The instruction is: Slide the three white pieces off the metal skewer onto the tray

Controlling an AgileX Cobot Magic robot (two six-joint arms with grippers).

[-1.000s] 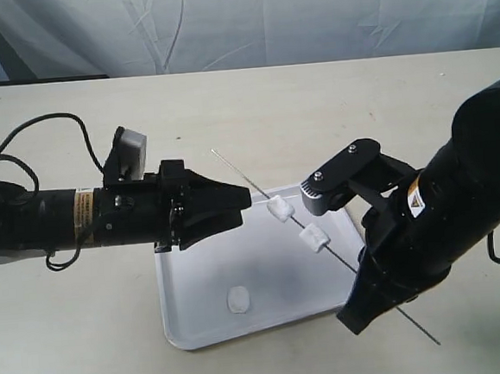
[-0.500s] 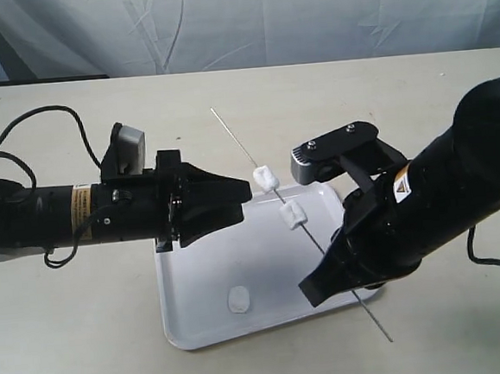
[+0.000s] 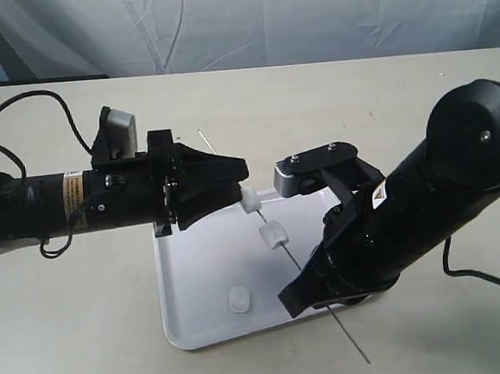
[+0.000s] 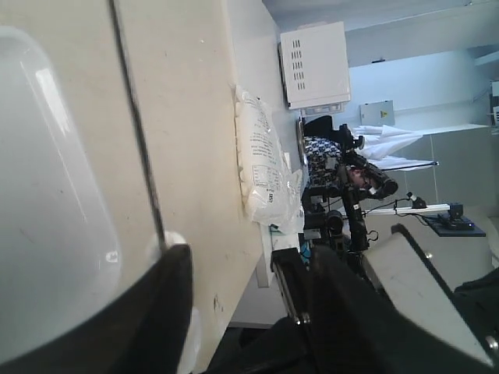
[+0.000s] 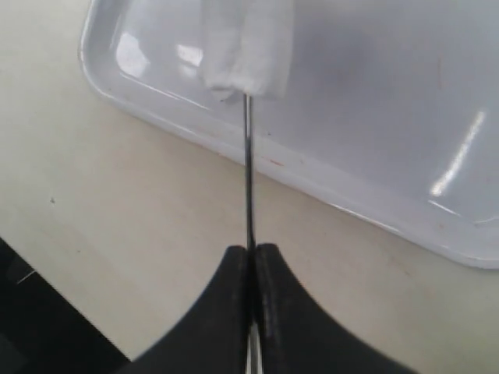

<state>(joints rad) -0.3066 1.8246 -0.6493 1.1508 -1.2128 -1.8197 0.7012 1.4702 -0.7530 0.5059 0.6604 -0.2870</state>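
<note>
The metal skewer (image 3: 297,266) hangs slanted over the tray (image 3: 196,269), with my right gripper (image 3: 314,288) shut on its lower part. Two white pieces are threaded on it: the upper white piece (image 3: 251,199) touches a fingertip of my open left gripper (image 3: 242,183), and the lower white piece (image 3: 273,234) is halfway toward the right gripper. A third white piece (image 3: 239,300) lies loose on the tray. The right wrist view shows the right gripper (image 5: 251,251) pinching the skewer (image 5: 249,171) below a piece (image 5: 248,43). In the left wrist view the skewer (image 4: 136,125) meets a piece (image 4: 168,238) at one finger (image 4: 148,312).
The tray's near rim lies just beyond the right gripper's fingers. A black cable (image 3: 49,116) loops above the left arm. A white sheet (image 3: 237,23) hangs behind the table's far edge.
My right arm has carried the skewer to the left, so the upper piece has come against the left gripper's fingertip. The left gripper has stayed open.
</note>
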